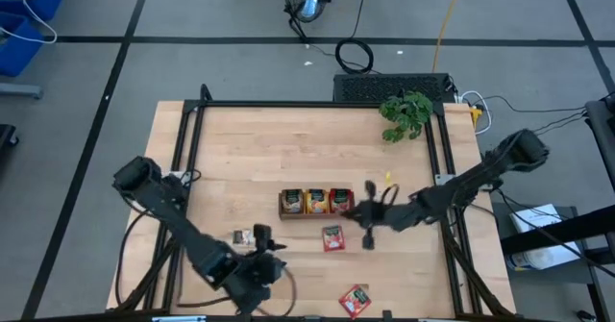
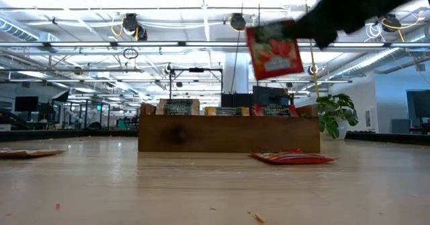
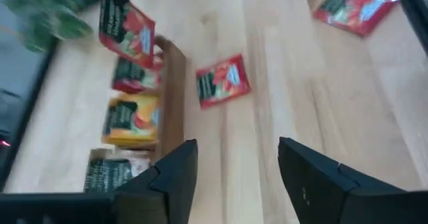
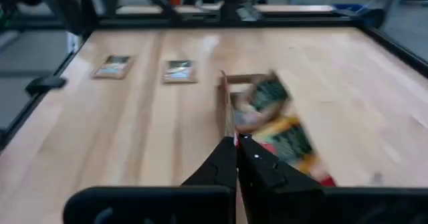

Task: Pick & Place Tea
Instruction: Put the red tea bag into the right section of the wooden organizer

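Left gripper [image 1: 264, 264] sits at the near edge of the table [image 1: 288, 149], arm folded back toward the near-left corner, wrist pointing at the tray [image 1: 316, 203]. Its fingers [image 3: 170, 177] stand apart with nothing between them, bare wood below.

Right arm reaches in from the far-right side, stretched low across the table. Right gripper [image 1: 368, 224] hangs just beside the tray's right end, raised off the surface. Jaws pinched shut on a red sachet [image 2: 274, 49]; in the low view it dangles tilted, above the tray's right compartment, red with green marks and a pale label. From the right wrist view the closed fingertips [image 4: 235, 158] show the sachet only edge-on.

Tea, near to far:
- one red sachet [image 1: 356, 300] flat near the near edge, right of the left gripper
- two dark sachets [image 1: 252, 235] side by side, just beside the left gripper
- one red sachet [image 1: 332, 238] flat just in front of the tray
- tray compartments loaded: dark green stack [image 1: 292, 202] left, orange [image 1: 316, 202] middle, red [image 1: 339, 201] right

Plant [image 1: 405, 113] at the far-right corner, well apart from everything.
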